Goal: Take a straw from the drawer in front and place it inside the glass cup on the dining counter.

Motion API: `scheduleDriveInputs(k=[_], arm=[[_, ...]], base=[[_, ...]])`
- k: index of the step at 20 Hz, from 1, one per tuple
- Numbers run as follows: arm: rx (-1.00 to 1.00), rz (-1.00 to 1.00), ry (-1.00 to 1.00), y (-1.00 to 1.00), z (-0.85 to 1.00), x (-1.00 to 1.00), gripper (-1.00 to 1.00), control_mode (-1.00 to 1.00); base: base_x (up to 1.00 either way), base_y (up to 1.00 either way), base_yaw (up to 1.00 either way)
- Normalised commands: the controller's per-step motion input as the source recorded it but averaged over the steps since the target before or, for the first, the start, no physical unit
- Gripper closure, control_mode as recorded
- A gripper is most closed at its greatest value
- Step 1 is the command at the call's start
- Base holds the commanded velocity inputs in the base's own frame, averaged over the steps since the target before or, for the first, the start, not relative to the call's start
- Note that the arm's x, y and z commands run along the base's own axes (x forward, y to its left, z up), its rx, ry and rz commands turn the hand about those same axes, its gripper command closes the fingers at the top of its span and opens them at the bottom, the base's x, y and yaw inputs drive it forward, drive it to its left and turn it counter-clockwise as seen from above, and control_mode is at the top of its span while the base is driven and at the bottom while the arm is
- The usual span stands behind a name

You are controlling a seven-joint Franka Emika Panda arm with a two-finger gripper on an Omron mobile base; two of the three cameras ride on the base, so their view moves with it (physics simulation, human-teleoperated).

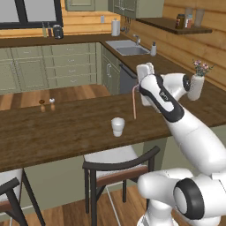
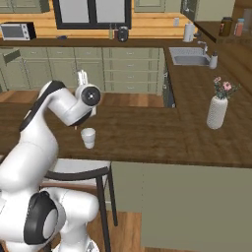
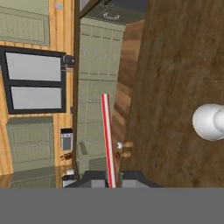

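Note:
My gripper (image 1: 140, 90) is shut on the thin red straw (image 1: 134, 105), which hangs down over the dining counter (image 1: 66, 128). It is a little right of the glass cup (image 1: 117, 126) and above its rim. The cup stands upright on the dark planks near the counter's front edge and also shows as a whitish tumbler (image 2: 88, 137) just beyond my arm. In the hand view the straw (image 3: 106, 135) runs out from between the fingertips of the gripper (image 3: 112, 180), and the cup (image 3: 210, 121) lies off to the right on the counter (image 3: 175, 65). Drawers are in view beyond the counter.
A white flower vase (image 1: 197, 86) stands on the counter to the right. Two small shakers (image 1: 46, 103) sit at its far left edge. A dark-framed chair (image 1: 117, 170) is tucked under the counter below the cup. The sink (image 1: 128, 47) and green cupboards are beyond.

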Motion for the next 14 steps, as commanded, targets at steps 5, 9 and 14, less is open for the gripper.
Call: scheduleDriveInputs(k=[5, 9, 14], arm=[[0.0, 0.0, 0.0, 0.04, -0.19, 0.27, 1.0, -1.0], [0.0, 0.0, 0.0, 0.15, -0.28, 0.13, 1.0, -1.0], [0.0, 0.0, 0.0, 0.19, -0.32, 0.23, 1.0, -1.0]], base=[[0.0, 0.0, 0.0], [0.0, 0.0, 0.0], [0.0, 0.0, 0.0]])
